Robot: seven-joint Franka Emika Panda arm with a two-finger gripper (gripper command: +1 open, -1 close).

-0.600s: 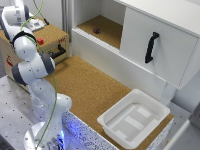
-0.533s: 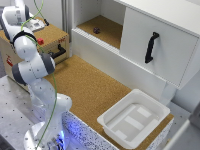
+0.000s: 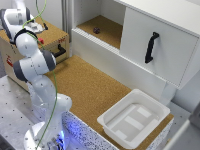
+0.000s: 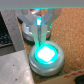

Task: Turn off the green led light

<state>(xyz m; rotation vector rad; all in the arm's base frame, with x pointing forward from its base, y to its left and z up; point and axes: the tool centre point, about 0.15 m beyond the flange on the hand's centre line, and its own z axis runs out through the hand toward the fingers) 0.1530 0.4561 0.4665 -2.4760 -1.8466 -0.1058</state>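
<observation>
Fingers (image 4: 40, 26) of the gripper (image 4: 40, 31) appear drawn together into a single narrow tip in the wrist view, with no gap visible between them and nothing held; we read them as closed, poised as a pressing tool.

Compared with the exterior pictures taken half a second earlier, we see only a slight shift in the arm (image 3: 35, 65): it stays folded over the wooden box (image 3: 55, 37) at the exterior view's left, well apart from the cork mat (image 3: 95, 90), the white tray (image 3: 134, 119) and the cabinet (image 3: 160, 45). We take this to mean the approach is essentially over and only the final fine motion remains.

The green led light (image 4: 45, 55) sits directly beyond the fingertip in the wrist view, a round puck with a metallic rim, and it is glowing brightly. The task is therefore not yet done.

Whether the tip already touches the dome cannot be told; it looks just beside or on its edge. We judge that a short, centred press is called for next, since an off-centre push may slide off the rim.
</observation>
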